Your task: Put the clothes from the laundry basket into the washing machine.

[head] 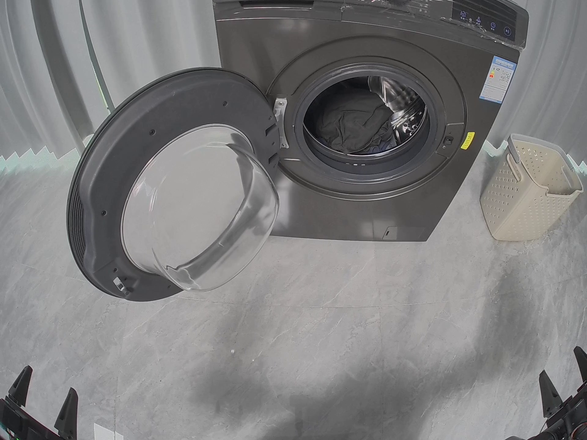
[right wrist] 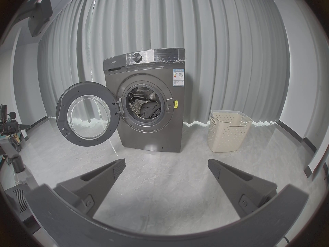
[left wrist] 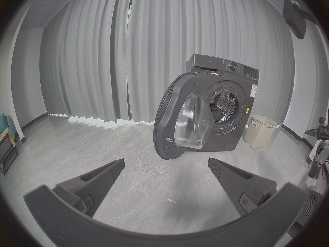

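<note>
Washing machine [head: 257, 38] open, dark clothes [head: 354, 123] in its drum, both pincers wide.

The grey washing machine stands at the far edge of the floor [head: 342, 349], backed by a pale curtain [head: 153, 19], and its round door [head: 122, 154] is swung fully open toward the robot's left. The heap of dark clothes lies low inside the drum. The beige laundry basket [head: 520, 203] stands upright on the floor near the machine's right side, with a gap between the two. The left gripper [left wrist: 165, 161] hangs low over the floor's near left corner, its fingers spread wide with bare floor showing between them. The right gripper [right wrist: 166, 161] hangs over the near right corner, spread just as wide.
</note>
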`<state>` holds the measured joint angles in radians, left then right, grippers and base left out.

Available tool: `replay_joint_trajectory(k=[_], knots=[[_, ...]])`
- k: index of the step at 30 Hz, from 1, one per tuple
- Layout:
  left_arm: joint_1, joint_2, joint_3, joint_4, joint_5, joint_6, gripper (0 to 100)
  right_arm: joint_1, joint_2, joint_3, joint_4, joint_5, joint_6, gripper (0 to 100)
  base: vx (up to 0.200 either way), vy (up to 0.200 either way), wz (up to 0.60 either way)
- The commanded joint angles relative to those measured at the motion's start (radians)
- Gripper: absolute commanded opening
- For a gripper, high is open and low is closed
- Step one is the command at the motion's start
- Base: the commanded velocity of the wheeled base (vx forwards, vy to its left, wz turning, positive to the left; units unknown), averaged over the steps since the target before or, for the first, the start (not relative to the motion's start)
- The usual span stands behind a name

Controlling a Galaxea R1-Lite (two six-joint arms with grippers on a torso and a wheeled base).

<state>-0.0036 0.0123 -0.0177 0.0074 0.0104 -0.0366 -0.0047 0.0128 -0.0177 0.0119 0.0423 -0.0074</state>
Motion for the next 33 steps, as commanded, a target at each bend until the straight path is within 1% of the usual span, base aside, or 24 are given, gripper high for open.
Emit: replay_joint_trajectory(k=[1,5,6,8,12,13,15,17,18,20,22,23,24,25,27,29,33], knots=[[0.001,-0.011,0.015,0.000,0.000,0.000,100,0.000,-0.007,0.015,0.000,0.001,0.000,100,0.000,0.200,0.00],[0.002,-0.011,0.015,0.000,0.000,0.003,100,0.000,-0.007,0.015,0.000,0.001,0.000,100,0.000,0.200,0.00],[0.002,-0.012,0.015,-0.001,0.000,0.009,100,0.000,-0.007,0.015,0.000,0.001,0.000,100,0.000,0.200,0.00],[0.002,-0.012,0.016,-0.001,0.000,0.018,100,0.000,-0.007,0.015,0.000,0.001,0.000,100,0.000,0.000,0.00],[0.005,-0.012,0.015,0.000,-0.001,0.021,100,0.000,-0.007,0.015,0.000,0.001,0.000,100,0.000,0.000,0.00],[0.005,-0.012,0.015,-0.001,-0.001,0.037,100,0.000,-0.007,0.015,0.000,0.001,0.001,100,0.000,0.000,0.00],[0.005,-0.012,0.016,-0.004,-0.006,0.047,100,0.000,-0.007,0.015,0.000,0.001,0.001,100,0.000,0.000,0.00],[0.005,-0.008,-0.007,-0.017,-0.015,0.034,100,0.000,-0.007,0.015,0.000,0.001,0.000,100,0.000,0.000,0.00],[0.005,0.034,-0.085,-0.044,-0.037,0.020,100,0.000,-0.007,0.015,0.000,0.001,0.000,100,0.000,0.000,0.00],[-0.003,0.146,-0.203,-0.069,-0.061,0.001,100,0.000,-0.007,0.015,0.000,0.001,0.000,100,0.000,0.000,0.00],[-0.013,0.270,-0.285,-0.076,-0.101,-0.002,100,-0.001,-0.007,0.015,0.000,0.001,0.003,100,0.000,0.000,0.00],[-0.029,0.351,-0.311,-0.080,-0.145,0.006,100,0.000,-0.007,0.016,-0.001,0.001,0.003,100,0.000,0.000,0.00],[-0.045,0.417,-0.329,-0.087,-0.190,0.004,100,0.000,-0.007,0.016,-0.001,0.001,0.003,100,0.000,0.000,0.00],[-0.056,0.472,-0.337,-0.101,-0.224,0.004,100,0.000,-0.007,0.016,-0.001,0.001,0.003,100,0.000,0.000,0.00],[-0.073,0.591,-0.350,-0.161,-0.270,-0.003,100,0.000,-0.008,0.016,-0.001,0.001,0.003,100,0.000,0.000,0.00],[-0.075,0.692,-0.352,-0.231,-0.290,-0.003,100,0.000,-0.007,0.016,-0.001,0.001,0.003,100,0.000,0.000,0.00],[-0.076,0.891,-0.358,-0.400,-0.303,-0.002,100,0.000,-0.008,0.015,-0.001,0.001,0.003,100,0.000,0.000,0.00]])
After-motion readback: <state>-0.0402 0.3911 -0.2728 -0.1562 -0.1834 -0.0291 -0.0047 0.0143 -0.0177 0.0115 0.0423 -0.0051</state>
